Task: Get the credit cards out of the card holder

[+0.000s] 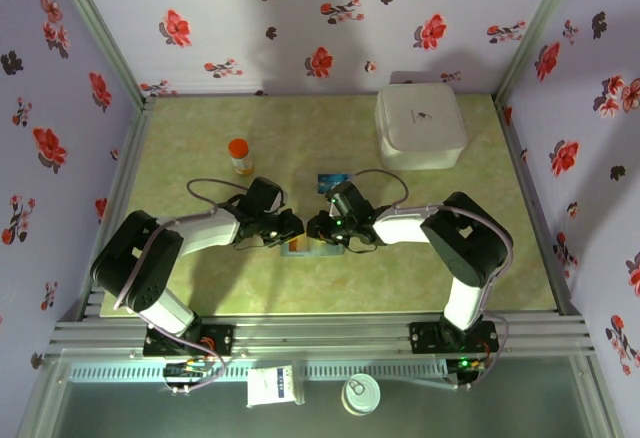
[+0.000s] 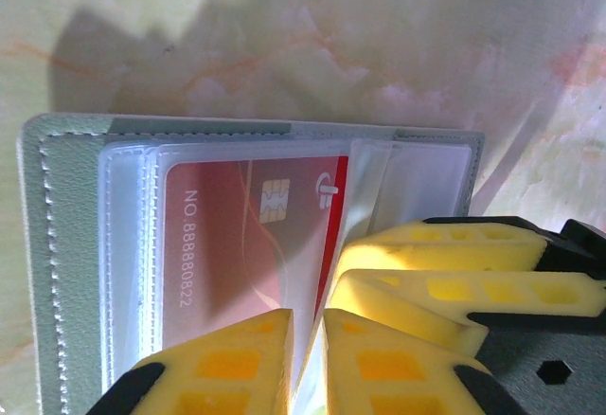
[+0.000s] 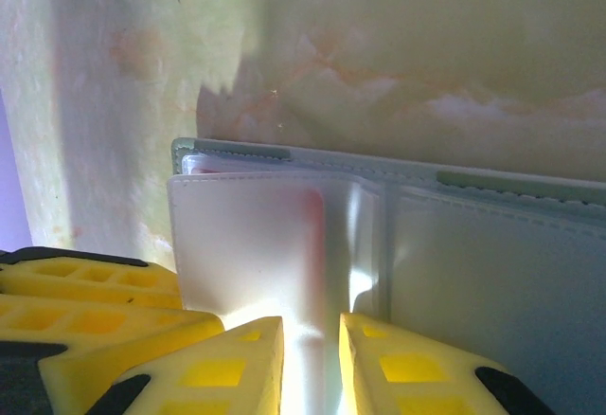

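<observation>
Set the left gripper [image 2: 306,322] on the free edge of the red-orange card [image 2: 227,244] before you pull. Its yellow fingers [image 2: 237,363] stand almost together, with a thin slit between them. The card's edge and its sleeve run into that slit at 6 o'clock of the left wrist view. You cannot tell from here whether the pads have bitten, so confirm the hold first. Draw the card out flat, in the plane of its pocket. A lift would likely buckle the plastic and drag the whole card holder [image 2: 66,273] along. The holder lies open near the middle of the table [image 1: 200,288], directly beneath the two gripper heads. A teal card [image 1: 332,180] lies loose on the table at 12 o'clock of it. Use the right gripper [image 3: 311,328] as the anchor. Its fingers stand part open over the clear sleeve leaf [image 3: 256,235], with a gap between them at 6 o'clock of the right wrist view. Pinch the leaf first and hold it steady and low so that the left arm pulls against it. The holder itself has a grey cover with a stitched border and glossy, slightly milky pockets. The red-orange card shows through its pocket, bearing a gold chip, a white emblem and a printed number.
</observation>
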Motion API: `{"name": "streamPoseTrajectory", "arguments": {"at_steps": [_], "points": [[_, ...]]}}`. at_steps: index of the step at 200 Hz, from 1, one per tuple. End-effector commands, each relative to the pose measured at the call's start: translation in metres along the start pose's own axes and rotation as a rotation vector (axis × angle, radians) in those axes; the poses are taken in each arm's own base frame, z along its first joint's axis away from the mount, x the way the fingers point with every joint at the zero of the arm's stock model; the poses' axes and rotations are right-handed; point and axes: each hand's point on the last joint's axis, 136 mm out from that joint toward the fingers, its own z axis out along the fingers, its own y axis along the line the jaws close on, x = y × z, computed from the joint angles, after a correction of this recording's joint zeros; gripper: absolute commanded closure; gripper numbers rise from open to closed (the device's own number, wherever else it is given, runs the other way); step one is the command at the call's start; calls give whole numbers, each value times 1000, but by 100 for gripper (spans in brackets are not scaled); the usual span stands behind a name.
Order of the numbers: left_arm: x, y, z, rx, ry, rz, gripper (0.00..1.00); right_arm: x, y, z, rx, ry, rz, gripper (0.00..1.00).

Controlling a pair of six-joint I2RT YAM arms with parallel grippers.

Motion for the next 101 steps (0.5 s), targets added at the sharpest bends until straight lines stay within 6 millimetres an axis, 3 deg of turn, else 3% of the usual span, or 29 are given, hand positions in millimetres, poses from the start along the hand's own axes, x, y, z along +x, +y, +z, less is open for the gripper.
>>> {"name": "streamPoseTrajectory", "arguments": {"at_steps": [1,39,101], "points": [[-2,-15,-6,40,-7,9,85,-2,6,-13,-6,-21,1,77],[-5,-23,-12,47,-12,15,85,-9,12,-37,31,-72,-44,76],[-6,-39,-7,50,0,25,85,-19,-4,-74,96,-130,-56,75]]}}
